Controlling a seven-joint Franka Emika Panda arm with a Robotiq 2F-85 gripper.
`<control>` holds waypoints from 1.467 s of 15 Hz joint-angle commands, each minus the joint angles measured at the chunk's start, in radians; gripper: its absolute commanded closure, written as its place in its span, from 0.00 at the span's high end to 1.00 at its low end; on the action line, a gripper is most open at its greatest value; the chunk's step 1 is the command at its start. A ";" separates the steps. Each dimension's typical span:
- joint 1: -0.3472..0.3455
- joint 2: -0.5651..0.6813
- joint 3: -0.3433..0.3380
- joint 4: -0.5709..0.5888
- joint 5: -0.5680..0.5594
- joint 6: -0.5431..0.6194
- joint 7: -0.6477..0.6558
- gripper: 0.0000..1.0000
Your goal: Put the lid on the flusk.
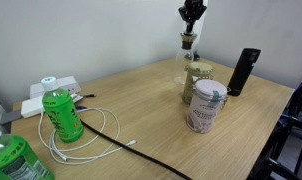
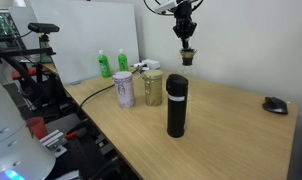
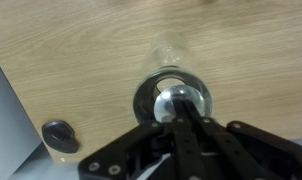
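- Gripper enters from the bottom of the wrist view, clenched on the lid.
- Lid sits mid-frame, centred on the flusk neck, likely so it seats straight.

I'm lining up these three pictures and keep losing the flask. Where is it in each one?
In an exterior view: the flask stands upper middle-right, behind the jar and tin can.
In an exterior view: the flask is upper middle-right, beyond the black column.
Wrist view: the flask is in the centre, seen from above as a dark ring.
Shared landmark: the tool, poised over its neck with the lid, in all three.
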 commanded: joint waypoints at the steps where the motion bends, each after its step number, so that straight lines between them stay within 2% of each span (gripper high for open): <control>1: 0.003 0.029 -0.019 0.031 -0.007 0.000 0.029 0.01; 15: 0.009 0.075 -0.024 0.039 0.015 -0.010 0.026 0.01; 16: 0.009 0.076 -0.025 0.039 0.016 -0.009 0.027 0.04; 17: 0.008 0.074 -0.025 0.038 0.017 -0.007 0.029 0.31; 19: 0.006 0.070 -0.024 0.037 0.022 -0.001 0.028 0.38; 22: 0.004 0.059 -0.024 0.036 0.031 0.006 0.028 0.59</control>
